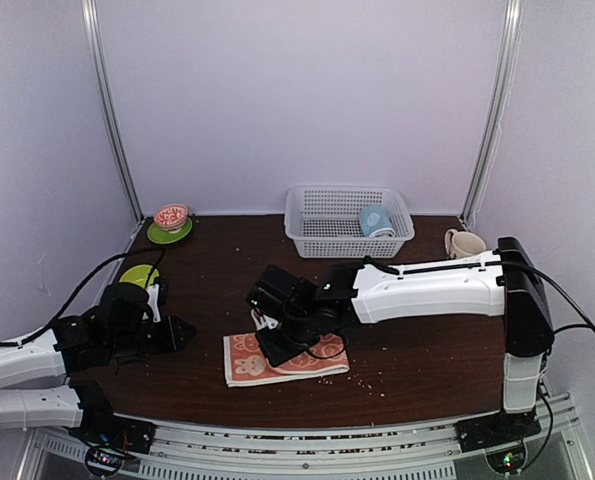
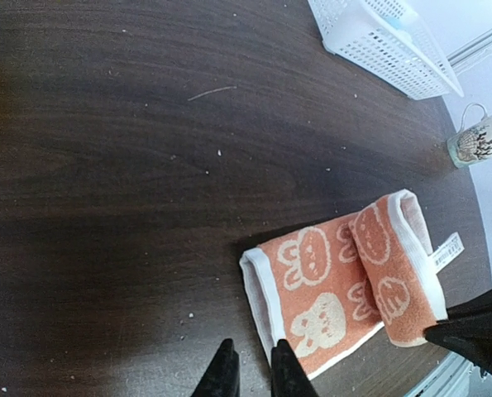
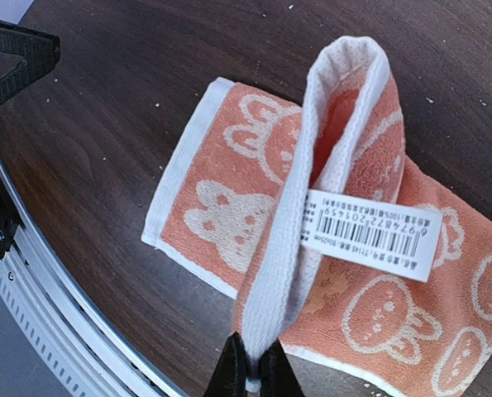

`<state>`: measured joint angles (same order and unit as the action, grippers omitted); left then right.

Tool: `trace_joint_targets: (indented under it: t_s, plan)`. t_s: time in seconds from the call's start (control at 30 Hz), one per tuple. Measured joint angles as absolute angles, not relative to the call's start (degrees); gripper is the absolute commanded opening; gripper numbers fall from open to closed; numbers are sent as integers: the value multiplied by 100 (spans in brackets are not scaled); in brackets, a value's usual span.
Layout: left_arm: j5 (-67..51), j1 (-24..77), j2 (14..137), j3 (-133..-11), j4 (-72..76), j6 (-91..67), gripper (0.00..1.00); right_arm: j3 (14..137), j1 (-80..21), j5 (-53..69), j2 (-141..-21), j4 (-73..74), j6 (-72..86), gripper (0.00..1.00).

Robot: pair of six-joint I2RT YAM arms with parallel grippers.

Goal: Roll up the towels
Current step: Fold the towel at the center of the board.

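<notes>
The orange towel [image 1: 287, 364] [image 2: 328, 289] [image 3: 229, 190], with white rabbit figures and a white border, lies at the front middle of the table. Its right part is folded over into a loop. My right gripper [image 1: 277, 345] [image 3: 252, 365] is shut on the white border of that folded end, low over the table. My left gripper [image 1: 177, 330] [image 2: 254, 370] hovers to the left of the towel, its jaws a narrow gap apart with nothing between them. A light blue cup [image 1: 375, 222] lies inside the white basket.
The white basket [image 1: 322, 228] [image 2: 370, 41] stands at the back. A pale mug [image 1: 463, 243] [image 2: 475, 141] is to its right. A red bowl on a green saucer [image 1: 171, 218] and a green plate [image 1: 139, 275] are at the left. A barcode label [image 3: 370, 231] hangs from the orange towel.
</notes>
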<state>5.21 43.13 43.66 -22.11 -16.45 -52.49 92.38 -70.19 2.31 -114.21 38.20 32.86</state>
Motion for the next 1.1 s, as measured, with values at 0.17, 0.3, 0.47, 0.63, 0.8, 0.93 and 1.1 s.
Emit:
trace_joint_targets:
  t_s: [0.17, 0.3, 0.47, 0.63, 0.8, 0.93, 1.1]
  plan:
    - [530, 4313, 4335, -2163, -1680, -5271, 15, 9520, -7126, 213, -11620, 3913, 3295, 0]
    - [532, 4313, 4331, -2143, -1682, -5293, 15, 9627, -7172, 222, -11804, 3940, 3293, 0]
    - [532, 4313, 4333, -2102, -1686, -5315, 15, 9684, -7188, 281, -11994, 3972, 3295, 0]
    - [532, 4313, 4333, -2099, -1686, -5330, 15, 9856, -7227, 305, -12140, 3986, 3295, 0]
    - [532, 4313, 4329, -2099, -1686, -5336, 16, 10001, -7240, 368, -12164, 4005, 3284, 33]
    - [532, 4313, 4329, -2099, -1686, -5356, 16, 10029, -7240, 749, -12169, 3874, 3251, 73]
    - [528, 4313, 4316, -2099, -1693, -5352, 21, 9655, -7185, 1083, -11703, 3400, 3238, 76]
